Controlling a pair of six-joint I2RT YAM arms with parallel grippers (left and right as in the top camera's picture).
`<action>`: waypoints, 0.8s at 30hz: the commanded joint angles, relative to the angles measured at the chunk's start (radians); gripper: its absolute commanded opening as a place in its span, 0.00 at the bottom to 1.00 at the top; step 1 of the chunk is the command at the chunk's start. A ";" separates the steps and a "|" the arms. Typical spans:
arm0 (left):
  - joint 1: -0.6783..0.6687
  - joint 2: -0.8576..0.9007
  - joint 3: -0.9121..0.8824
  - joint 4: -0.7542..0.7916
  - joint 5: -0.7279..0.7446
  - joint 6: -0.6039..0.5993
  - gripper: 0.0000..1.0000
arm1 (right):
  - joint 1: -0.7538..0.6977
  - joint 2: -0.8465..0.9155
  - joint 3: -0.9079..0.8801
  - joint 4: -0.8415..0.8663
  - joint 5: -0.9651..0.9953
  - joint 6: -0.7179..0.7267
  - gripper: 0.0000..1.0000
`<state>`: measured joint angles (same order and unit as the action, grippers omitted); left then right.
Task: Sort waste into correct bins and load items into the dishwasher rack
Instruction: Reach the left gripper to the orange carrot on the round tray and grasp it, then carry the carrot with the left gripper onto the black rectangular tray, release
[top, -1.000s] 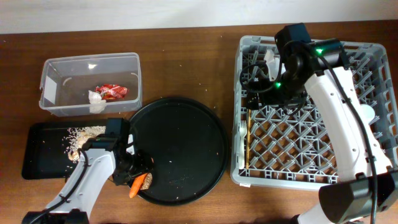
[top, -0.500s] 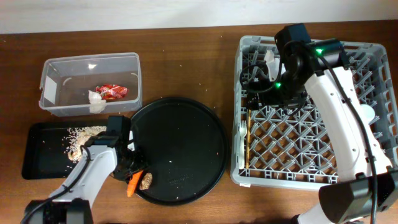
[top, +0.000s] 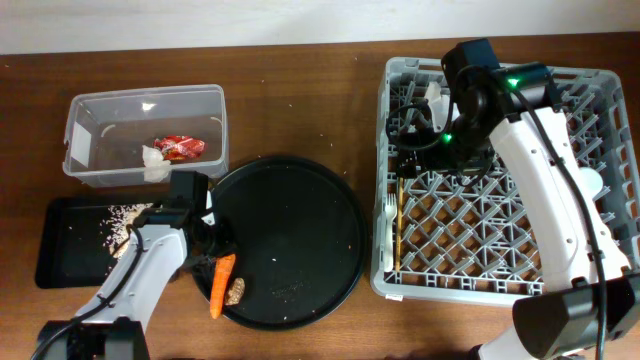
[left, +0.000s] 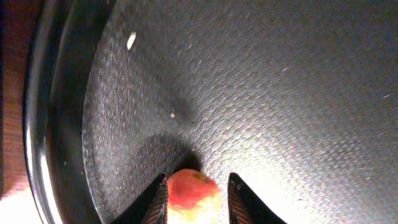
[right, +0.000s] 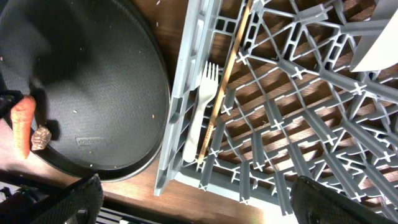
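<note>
My left gripper (top: 210, 252) is shut on the top end of the small orange carrot (top: 221, 285) over the left edge of the large round black tray (top: 290, 225). In the left wrist view the carrot (left: 193, 194) sits between the jaws (left: 196, 198). The brown scrap (top: 237, 291) lies beside the carrot on the round tray. My right gripper (top: 412, 140) hovers open over the grey dishwasher rack (top: 610, 150). The wooden chopsticks (right: 224, 81) and the white fork (right: 202, 115) lie in the rack's left side.
The clear tub (top: 90, 105) at the back left holds the red wrapper (top: 178, 147) and the white tissue (top: 155, 162). The shallow black tray (top: 65, 255) holds the beige scraps (top: 125, 215). A white item (top: 435, 95) stands in the rack's far side.
My left gripper has moved back and a little right, and the carrot has swung with it from slanted to nearly upright in the view. The right arm has not moved.
</note>
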<state>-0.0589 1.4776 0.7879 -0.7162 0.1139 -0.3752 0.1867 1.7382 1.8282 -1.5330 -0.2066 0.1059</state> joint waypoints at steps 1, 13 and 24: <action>0.003 0.007 0.017 -0.031 -0.018 0.010 0.40 | 0.003 0.003 -0.005 -0.001 0.006 0.008 1.00; 0.002 0.016 -0.053 -0.122 -0.073 0.009 0.51 | 0.003 0.003 -0.005 0.000 0.005 0.008 1.00; 0.002 0.016 -0.062 -0.051 -0.066 0.009 0.29 | 0.003 0.003 -0.005 -0.001 0.005 0.008 0.99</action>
<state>-0.0589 1.4853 0.7364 -0.7792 0.0479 -0.3634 0.1867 1.7382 1.8282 -1.5330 -0.2066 0.1055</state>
